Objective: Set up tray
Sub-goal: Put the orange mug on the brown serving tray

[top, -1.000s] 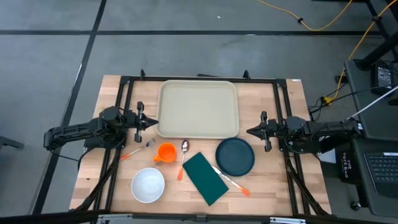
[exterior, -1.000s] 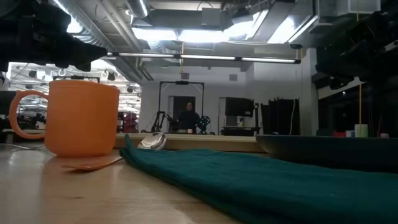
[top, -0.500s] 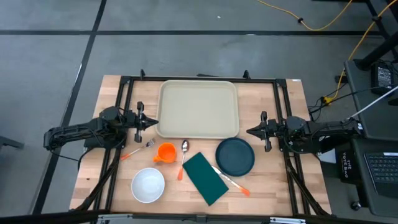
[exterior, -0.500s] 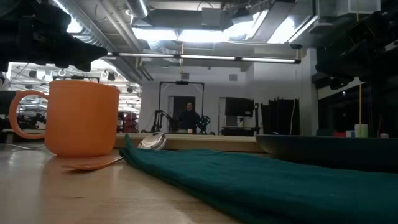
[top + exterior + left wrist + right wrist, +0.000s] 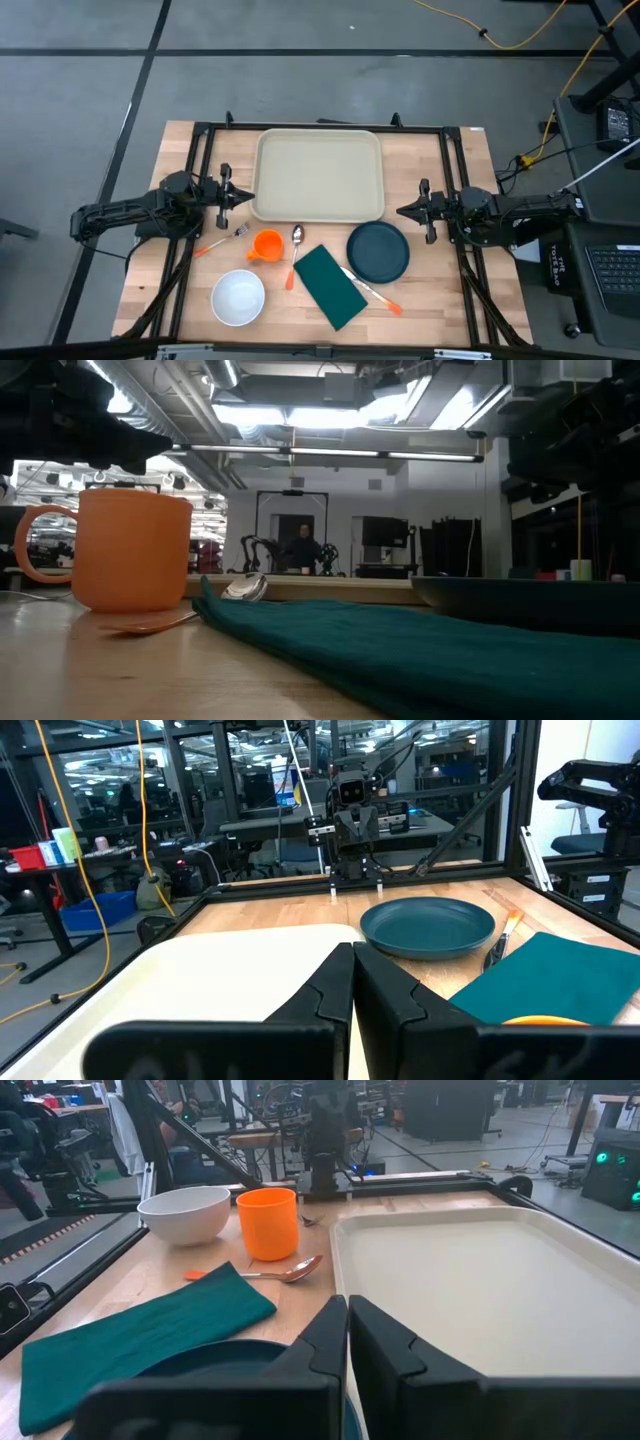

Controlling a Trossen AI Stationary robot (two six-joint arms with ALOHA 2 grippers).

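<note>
The cream tray (image 5: 320, 175) lies flat at the table's far middle, with nothing on it. My left gripper (image 5: 249, 197) hovers level at the tray's left edge, shut, holding nothing; it shows shut in the left wrist view (image 5: 353, 982). My right gripper (image 5: 402, 211) hovers level off the tray's near right corner, shut and empty; it shows shut in the right wrist view (image 5: 347, 1338). Both point inward at each other.
Near the tray lie a dark round plate (image 5: 378, 251), a green napkin (image 5: 330, 286), an orange cup (image 5: 266, 245), a white bowl (image 5: 238, 297), a spoon (image 5: 296, 240), a fork (image 5: 222, 240) and an orange-handled utensil (image 5: 370, 291). A black frame (image 5: 320, 127) rims the table.
</note>
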